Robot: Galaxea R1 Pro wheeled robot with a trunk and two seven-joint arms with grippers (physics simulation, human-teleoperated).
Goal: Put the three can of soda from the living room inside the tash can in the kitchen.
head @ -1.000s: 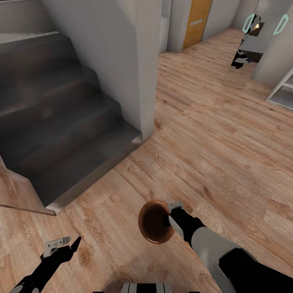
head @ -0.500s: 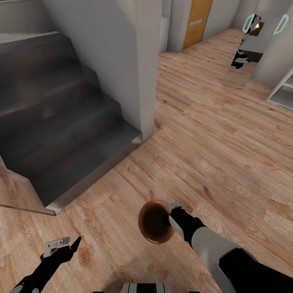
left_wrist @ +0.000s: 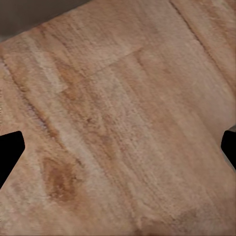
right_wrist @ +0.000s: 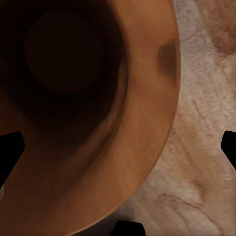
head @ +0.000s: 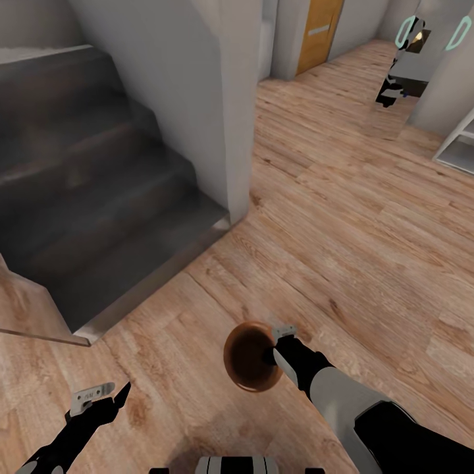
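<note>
The tash can (head: 249,361) is a round copper-brown bin with a dark inside, standing on the wood floor just ahead of me. My right gripper (head: 275,345) hangs at its right rim. In the right wrist view the tash can (right_wrist: 132,157) lies close below my right gripper (right_wrist: 118,147), whose dark fingertips (right_wrist: 10,147) stand far apart, open. My left gripper (head: 102,394) hovers open over bare floor at the lower left, and the left wrist view has my left gripper (left_wrist: 118,152) above planks with nothing between its fingers. The cans of soda are out of view.
A dark staircase (head: 85,197) rises at the left behind a grey wall corner (head: 230,99). Light wood floor stretches ahead and to the right toward an orange door (head: 319,29). A mirror (head: 395,72) and a white shelf (head: 457,141) stand at the far right.
The whole head view has shifted slightly, with far things sliding up a little. A faint shadow still shows on the floor at the bottom edge. Both grippers and the bin keep their places.
</note>
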